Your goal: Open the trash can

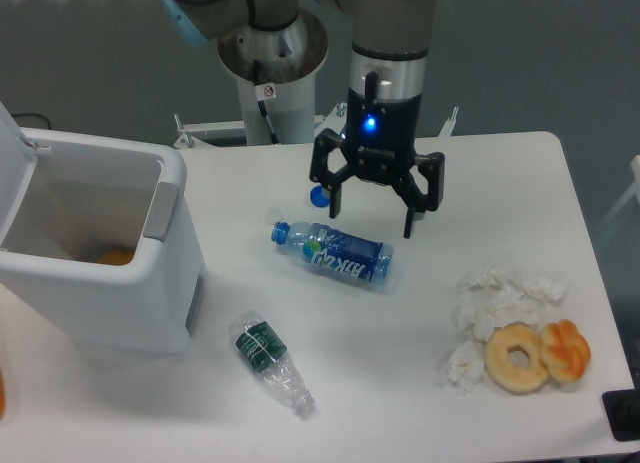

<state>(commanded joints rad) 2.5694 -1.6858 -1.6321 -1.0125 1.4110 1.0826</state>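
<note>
The trash can (95, 283) is a large boxy white bin at the left edge of the table. Its lid (12, 168) stands raised at the far left, so the inside shows, with an orange object (115, 256) at the bottom. A grey tab (161, 211) sits on its right rim. My gripper (371, 221) hangs over the middle of the table, well to the right of the can. Its fingers are spread wide and hold nothing. It hovers just behind a blue-labelled bottle (335, 254).
A blue cap (318, 195) lies behind the blue bottle. A crushed clear bottle with a green label (270, 363) lies near the front. Crumpled white tissues (490, 313), a bagel (517, 357) and a pastry (566, 349) sit at the right. The arm's base (272, 73) stands at the back.
</note>
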